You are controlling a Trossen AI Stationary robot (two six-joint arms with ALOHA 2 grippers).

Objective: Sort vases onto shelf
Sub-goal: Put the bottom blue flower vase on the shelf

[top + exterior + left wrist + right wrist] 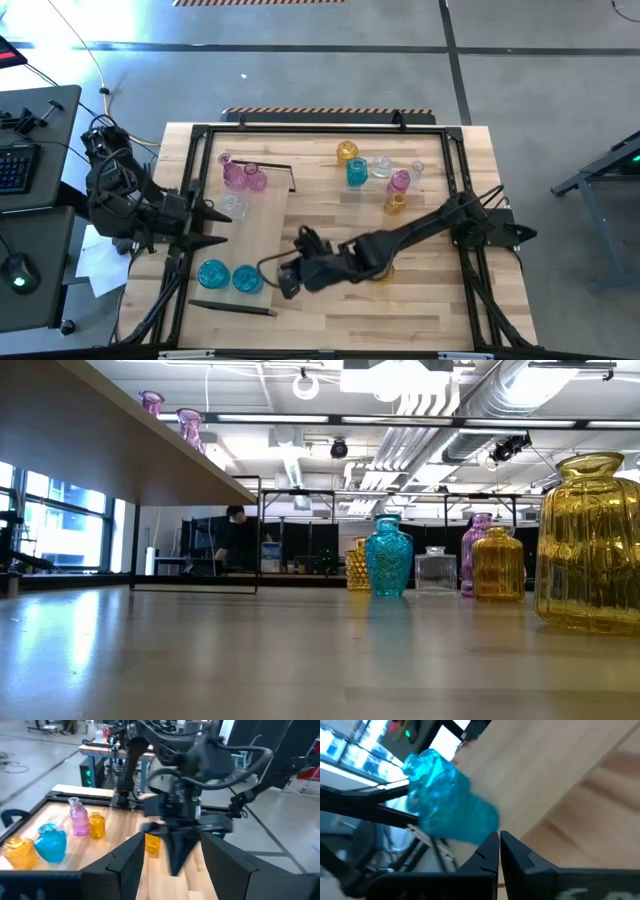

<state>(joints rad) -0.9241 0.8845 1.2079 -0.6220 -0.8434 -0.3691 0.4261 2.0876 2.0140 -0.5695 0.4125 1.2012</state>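
The shelf (262, 225), a pale board with dark rails, lies on the table's left half. On it stand two pink vases (243, 177), a clear one (232, 205) and two teal ones (213, 272) (246, 279). Several more vases, amber (347, 152), teal (356, 173), pink (399, 181) and clear (382, 167), stand on the table at the far right, and one amber vase (384, 271) shows under my right arm. My right gripper (499, 845) is shut, its tips beside the right-hand teal vase (445, 800). My left gripper (215, 226) hovers open over the shelf's left edge. My right gripper's shut tips stand just to the right of the teal vase (482, 827). Whether they touch it I cannot tell, because the picture is smeared there.
A black frame (330, 130) runs round the table top. The shelf's dark end rail (235, 308) lies near the table's front edge. Bare wood lies in the near right part of the table (400, 315). A desk with a keyboard (15, 165) stands left of the table.
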